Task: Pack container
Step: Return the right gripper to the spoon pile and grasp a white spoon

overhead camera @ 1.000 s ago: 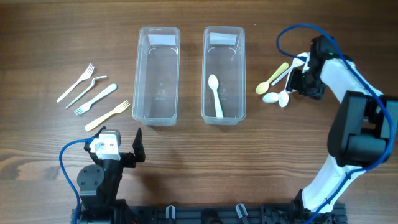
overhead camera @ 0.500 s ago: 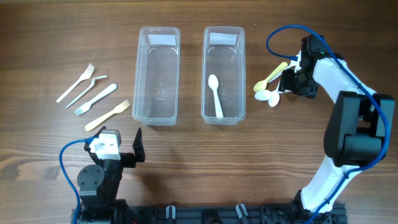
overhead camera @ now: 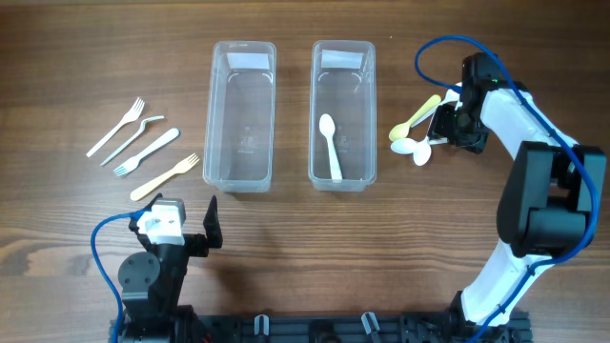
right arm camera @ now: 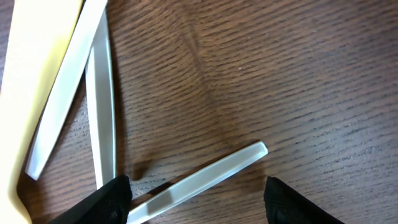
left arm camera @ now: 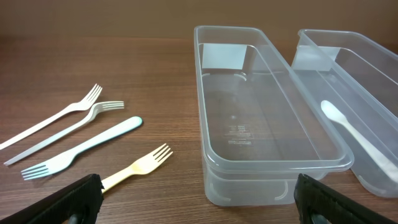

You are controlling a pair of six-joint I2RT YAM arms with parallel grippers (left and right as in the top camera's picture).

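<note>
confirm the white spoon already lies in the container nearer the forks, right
Not right. The white spoon lies in the other container, the one beside the loose spoons; the empty container is the one by the forks. The overhead view shows it.

White right arm (overhead camera: pixel 510 110) with black right gripper (overhead camera: pixel 438 126) and blue cable (overhead camera: pixel 417 60).

Shows a wood-grain table (overhead camera: pixel 286 238) bearing four plastic forks (overhead camera: pixel 146 152) at its left. Carries a clear left container (overhead camera: pixel 243 114) and right container (overhead camera: pixel 351 105) side by side mid-table. Holds overlapping spoons (overhead camera: pixel 405 146), one yellow, at right.
</note>
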